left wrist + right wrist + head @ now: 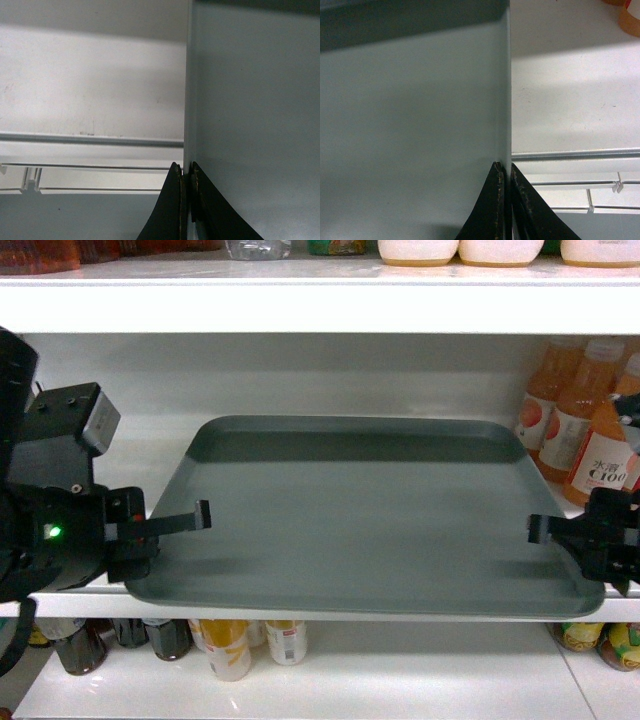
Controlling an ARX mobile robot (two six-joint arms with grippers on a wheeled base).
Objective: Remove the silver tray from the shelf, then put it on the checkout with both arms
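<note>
The silver tray [360, 515] is a large grey-green rectangle over the white shelf [70, 605], its front edge past the shelf lip. My left gripper [190, 520] is shut on the tray's left rim, one jaw over the tray floor. My right gripper [545, 530] is shut on the right rim. The left wrist view shows the tray [255, 100] edge-on, with the left gripper [187, 172] pinching its rim. The right wrist view shows the tray [410, 125] with the right gripper [505, 172] closed on its edge. The checkout is out of view.
Orange drink bottles [585, 430] stand on the shelf just right of the tray, close to my right gripper. Another shelf board [320, 295] with goods hangs above. Bottles and cans [230, 645] fill the lower shelf under the tray.
</note>
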